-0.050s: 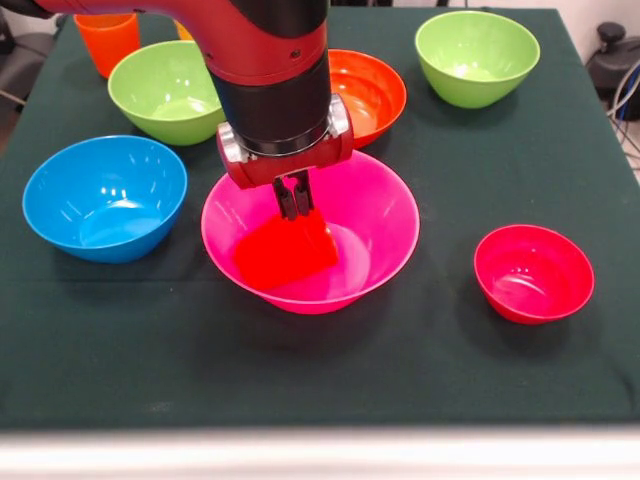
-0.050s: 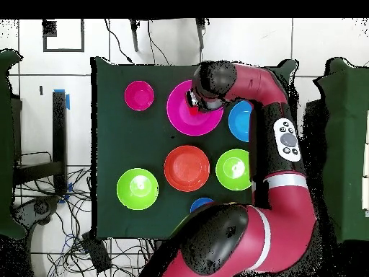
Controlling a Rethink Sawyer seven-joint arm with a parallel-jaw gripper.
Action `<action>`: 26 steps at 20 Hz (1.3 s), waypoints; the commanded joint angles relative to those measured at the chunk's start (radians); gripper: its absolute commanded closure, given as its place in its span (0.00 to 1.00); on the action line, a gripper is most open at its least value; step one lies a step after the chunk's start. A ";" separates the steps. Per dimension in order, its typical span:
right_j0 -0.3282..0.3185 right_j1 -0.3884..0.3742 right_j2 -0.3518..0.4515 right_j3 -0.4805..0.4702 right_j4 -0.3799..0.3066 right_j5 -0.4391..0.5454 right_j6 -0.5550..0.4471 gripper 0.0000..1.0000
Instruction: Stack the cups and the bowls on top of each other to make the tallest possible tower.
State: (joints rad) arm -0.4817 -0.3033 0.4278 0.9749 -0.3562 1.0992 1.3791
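**Red cup held inside the pink bowl**

The table (image 1: 120, 360) has a broad bare strip along its near edge in the front view, and open cloth between the pink bowl (image 1: 385, 215) and the small red bowl (image 1: 533, 273). The blue bowl (image 1: 105, 197) sits close beside the pink one on the other side. Behind, a lime green bowl (image 1: 160, 90) and the orange bowl (image 1: 375, 90) crowd the arm, with a second green bowl (image 1: 477, 57) well apart near the far corner and an orange cup (image 1: 105, 40) at the far edge.

The gripper (image 1: 294, 200) hangs over the pink bowl, its fingers (image 1: 287, 197) drawn narrowly together on the upper rim of the red cup (image 1: 285, 250), which hangs tilted directly below them, low inside the bowl
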 commanded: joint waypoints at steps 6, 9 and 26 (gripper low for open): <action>0.017 0.024 0.011 0.050 -0.081 -0.007 -0.174 1.00; 0.019 0.025 0.011 0.048 -0.081 -0.011 -0.169 1.00; 0.050 0.015 -0.001 0.060 -0.082 -0.010 -0.109 0.00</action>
State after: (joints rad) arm -0.4733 -0.3069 0.4278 0.9749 -0.3695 1.0992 1.3791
